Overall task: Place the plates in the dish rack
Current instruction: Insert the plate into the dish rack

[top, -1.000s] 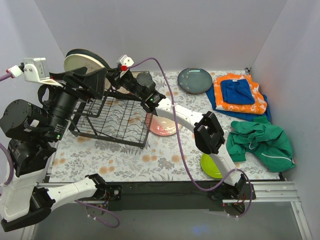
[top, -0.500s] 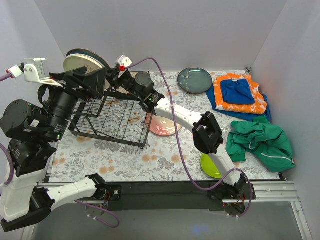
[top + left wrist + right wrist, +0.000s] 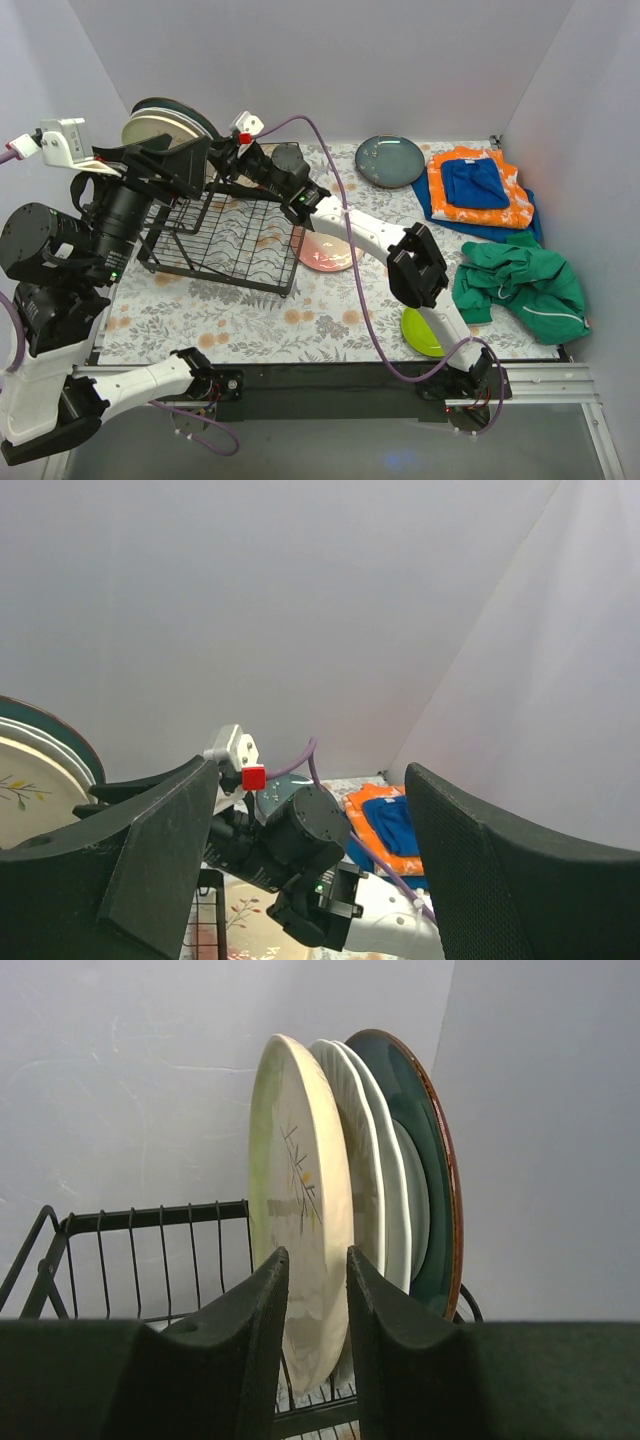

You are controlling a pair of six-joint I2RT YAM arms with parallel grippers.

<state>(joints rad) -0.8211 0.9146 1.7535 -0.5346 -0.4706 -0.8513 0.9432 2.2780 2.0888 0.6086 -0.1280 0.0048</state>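
Black wire dish rack: sits at 10 o'clock on the floral table, with free slots toward its 4 o'clock end.
Racked plates: upright on edge at the rack's 11 o'clock end. The right wrist view shows what look like four: a cream sprig plate in front, two white ones, and a dark one with a brown rim at the back.
Pink plate: flat on the table just beside the rack's 4 o'clock corner, not loaded.
Blue-grey plate: flat at 1 o'clock, well apart from the rack, not loaded.
Lime green plate: at 5 o'clock, partly hidden under the right arm, not loaded.
Progress: judged a little past halfway, with three plates yet to load.
Left gripper: raised at the rack's 9 o'clock side, fingers wide apart, nothing between them.
Right gripper: fingers narrowly apart, astride the cream sprig plate's lower rim. Whether they press on it cannot be told.
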